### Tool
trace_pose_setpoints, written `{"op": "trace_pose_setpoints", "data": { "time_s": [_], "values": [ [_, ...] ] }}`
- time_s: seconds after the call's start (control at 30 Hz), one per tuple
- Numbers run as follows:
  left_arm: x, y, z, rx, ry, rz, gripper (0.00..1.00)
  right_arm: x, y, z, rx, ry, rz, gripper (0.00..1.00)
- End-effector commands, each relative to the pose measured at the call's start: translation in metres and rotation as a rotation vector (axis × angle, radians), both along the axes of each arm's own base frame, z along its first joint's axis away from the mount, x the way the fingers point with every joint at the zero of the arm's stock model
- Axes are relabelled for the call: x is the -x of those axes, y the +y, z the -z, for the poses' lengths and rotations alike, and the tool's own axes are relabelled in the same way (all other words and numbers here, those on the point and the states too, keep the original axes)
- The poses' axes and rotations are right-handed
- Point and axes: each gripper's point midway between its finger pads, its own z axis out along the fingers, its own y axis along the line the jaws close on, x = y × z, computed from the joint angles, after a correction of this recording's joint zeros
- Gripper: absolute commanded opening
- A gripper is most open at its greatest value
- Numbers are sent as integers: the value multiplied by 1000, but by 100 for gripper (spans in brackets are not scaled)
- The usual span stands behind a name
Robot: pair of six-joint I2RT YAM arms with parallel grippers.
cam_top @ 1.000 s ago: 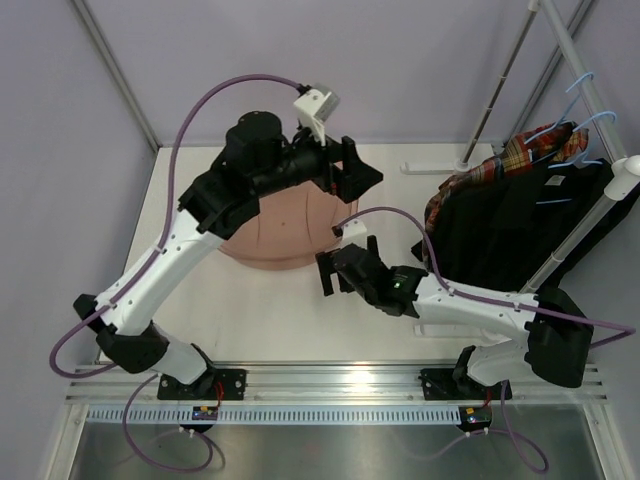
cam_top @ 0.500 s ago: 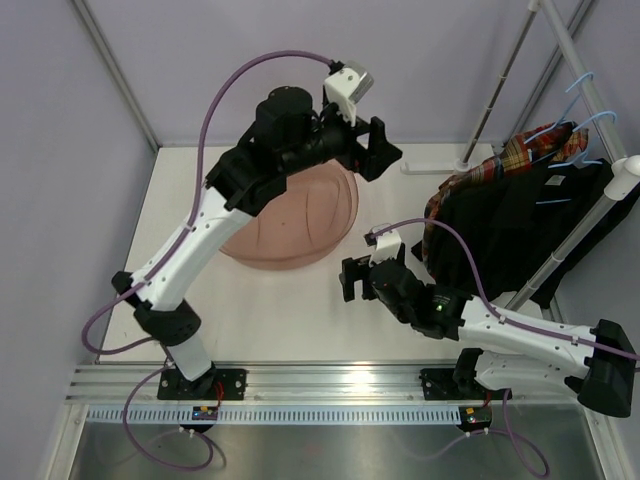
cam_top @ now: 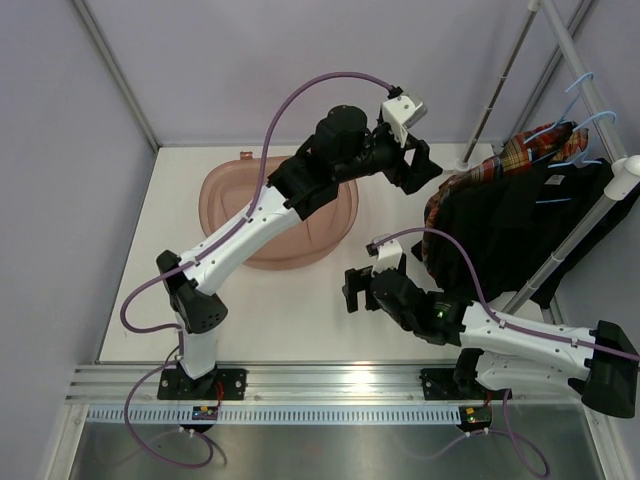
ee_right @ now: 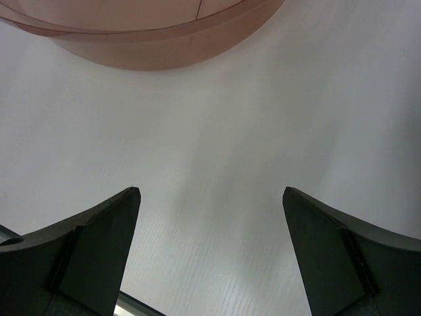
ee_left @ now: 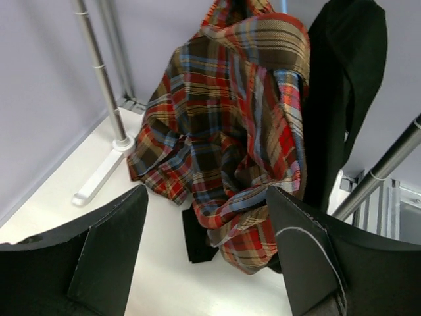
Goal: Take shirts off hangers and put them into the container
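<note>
The plaid shirt (cam_top: pixel 478 178) and the larger black shirt (cam_top: pixel 510 235) hang on light-blue hangers (cam_top: pixel 580 105) at the right, their hems reaching the table. My left gripper (cam_top: pixel 424 168) reaches across to the plaid shirt's left side. In the left wrist view the plaid shirt (ee_left: pixel 237 118) fills the middle with the black shirt (ee_left: pixel 345 79) behind it; the left gripper (ee_left: pixel 205 192) is open, and the plaid hem lies ahead of its fingers, untouched. The pinkish container (cam_top: pixel 235 195) lies at back left. My right gripper (cam_top: pixel 357 287) hovers open over bare table, the container (ee_right: pixel 151 39) ahead of it.
A white rack pole (cam_top: pixel 585 235) slants in front of the black shirt, and a grey upright pole (ee_left: pixel 99 72) with a flat foot (ee_left: pixel 99 181) stands left of the plaid shirt. Grey walls close the back and sides.
My left arm swung right from above the container to the plaid shirt, uncovering the container, and its jaws narrowed a little. The right arm shifted slightly right, then held still.
</note>
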Motion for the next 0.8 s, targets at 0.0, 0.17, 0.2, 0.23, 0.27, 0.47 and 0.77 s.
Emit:
{"op": "trace_pose_setpoints", "data": {
  "time_s": [0.0, 0.17, 0.2, 0.23, 0.27, 0.47, 0.77],
  "values": [
    [8, -15, -31, 135, -112, 74, 76, 4, 8, 2, -35, 11, -2, 99],
    [22, -29, -38, 191, -115, 173, 73, 7, 4, 6, -29, 17, 7, 99],
    [24, -30, -43, 207, -125, 186, 72, 7, 3, 6, -29, 17, 6, 99],
    [25, -32, -41, 209, -123, 193, 72, 8, 3, 4, -40, 15, 6, 99],
    [26, -33, -41, 213, -123, 197, 72, 9, 2, 4, -39, 17, 3, 99],
    [27, -46, -35, 228, -81, 241, 72, 9, -3, -3, -47, 5, 12, 99],
    [26, -65, -15, 198, -43, 253, 72, 10, -6, -10, -69, -4, 19, 98]
  ]
}}
